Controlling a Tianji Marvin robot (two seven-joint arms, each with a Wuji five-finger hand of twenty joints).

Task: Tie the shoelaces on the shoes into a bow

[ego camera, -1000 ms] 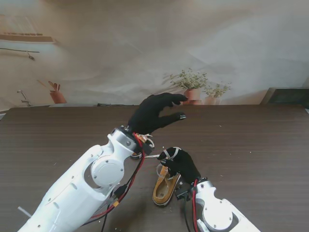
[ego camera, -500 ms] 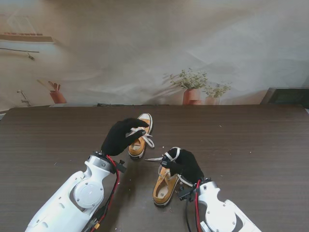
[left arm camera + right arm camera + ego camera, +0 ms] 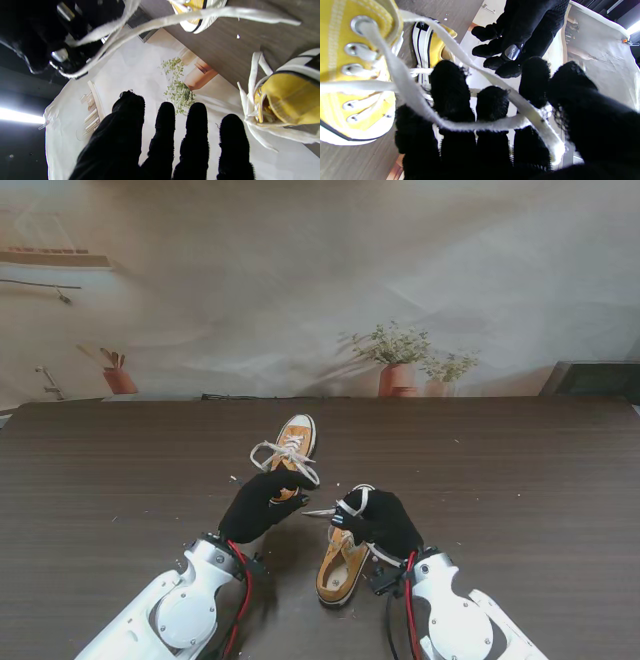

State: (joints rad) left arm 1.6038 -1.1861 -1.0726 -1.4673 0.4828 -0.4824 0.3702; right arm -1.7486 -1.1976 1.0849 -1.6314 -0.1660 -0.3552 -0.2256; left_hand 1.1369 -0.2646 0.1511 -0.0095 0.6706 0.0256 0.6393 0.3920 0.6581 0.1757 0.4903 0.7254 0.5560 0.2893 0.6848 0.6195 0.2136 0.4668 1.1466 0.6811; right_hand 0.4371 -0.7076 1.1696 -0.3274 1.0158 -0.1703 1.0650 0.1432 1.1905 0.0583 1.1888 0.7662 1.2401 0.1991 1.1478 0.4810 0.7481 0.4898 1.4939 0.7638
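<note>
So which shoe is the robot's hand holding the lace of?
Look at the dark wooden table where two yellow shoes sit between the black hands. It is the nearer shoe, the one nearest to me, beside the right hand. Its white lace lies across that hand's fingers; the farther shoe lies free.

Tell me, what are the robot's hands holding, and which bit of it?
The right hand holds the near shoe's white lace, a loop draped across its fingers. The left hand has its fingers apart and holds nothing.

Two yellow shoes (image 3: pixel 292 448) lie on the table, white shoelaces (image 3: pixel 283 452) tied in a bow only on the farther one.
</note>
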